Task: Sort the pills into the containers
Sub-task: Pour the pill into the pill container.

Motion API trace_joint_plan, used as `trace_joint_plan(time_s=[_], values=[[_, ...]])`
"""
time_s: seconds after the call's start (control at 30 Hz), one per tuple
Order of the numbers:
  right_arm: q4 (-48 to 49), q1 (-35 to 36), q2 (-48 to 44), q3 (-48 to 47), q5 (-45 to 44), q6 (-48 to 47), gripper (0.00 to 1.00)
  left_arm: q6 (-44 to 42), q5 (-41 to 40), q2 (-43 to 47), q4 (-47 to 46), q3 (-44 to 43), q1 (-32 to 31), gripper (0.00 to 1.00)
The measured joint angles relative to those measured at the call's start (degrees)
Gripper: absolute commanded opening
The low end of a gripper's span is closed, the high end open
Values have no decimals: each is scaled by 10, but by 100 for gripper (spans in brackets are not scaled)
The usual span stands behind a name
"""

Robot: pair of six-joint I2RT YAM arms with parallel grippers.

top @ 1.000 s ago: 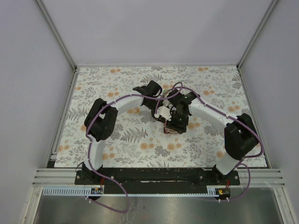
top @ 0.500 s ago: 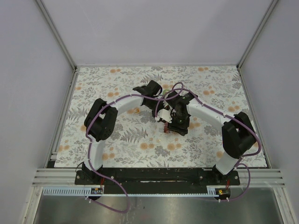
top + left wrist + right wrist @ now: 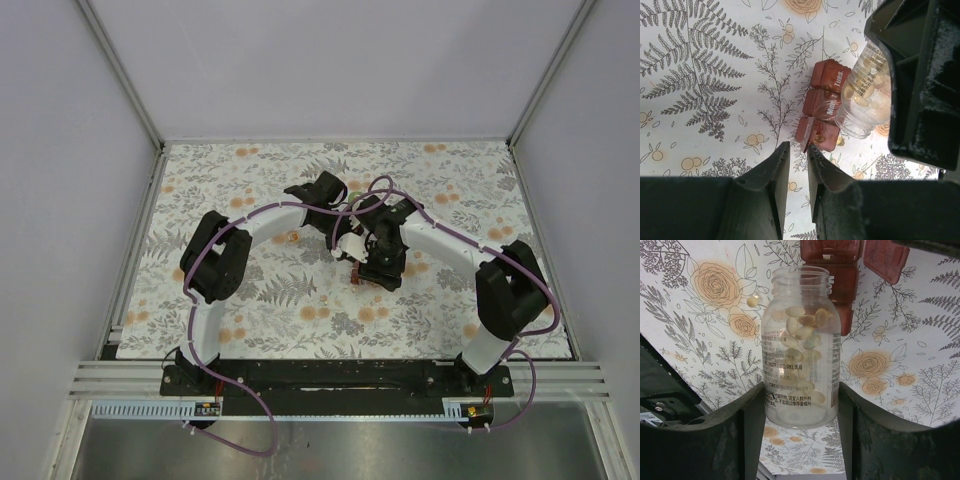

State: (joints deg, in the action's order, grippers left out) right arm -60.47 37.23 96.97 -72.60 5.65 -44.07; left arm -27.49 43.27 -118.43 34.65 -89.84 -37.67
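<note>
My right gripper [image 3: 801, 387] is shut on a clear bottle [image 3: 800, 345] holding several pale-yellow pills. The bottle is uncapped and its mouth points at the dark-red pill box [image 3: 840, 275], which has one lid [image 3: 886, 260] swung open. In the left wrist view the tilted bottle [image 3: 865, 90] hangs over the pill box [image 3: 822, 102]. One pill [image 3: 819, 139] lies in the open compartment and another [image 3: 840, 142] on the cloth beside it. My left gripper [image 3: 798, 146] is open only a narrow gap. The raised lid's [image 3: 808, 134] edge rests at its right fingertip, not pinched.
A loose pill [image 3: 754, 300] lies on the flowered cloth [image 3: 715, 285] left of the bottle's mouth. In the top view both arms meet over the pill box [image 3: 362, 281] at the middle of the cloth. A small green thing [image 3: 352, 192] shows behind the left wrist.
The right gripper and its bottle have barely moved. The left arm has stayed where it was.
</note>
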Motion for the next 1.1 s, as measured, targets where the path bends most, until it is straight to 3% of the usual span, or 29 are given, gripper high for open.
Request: trace_joint_plan(time_s=[1.1], values=[[53,-4,-42,31,30,78,0,40,-4,0,-3,0,0,23]])
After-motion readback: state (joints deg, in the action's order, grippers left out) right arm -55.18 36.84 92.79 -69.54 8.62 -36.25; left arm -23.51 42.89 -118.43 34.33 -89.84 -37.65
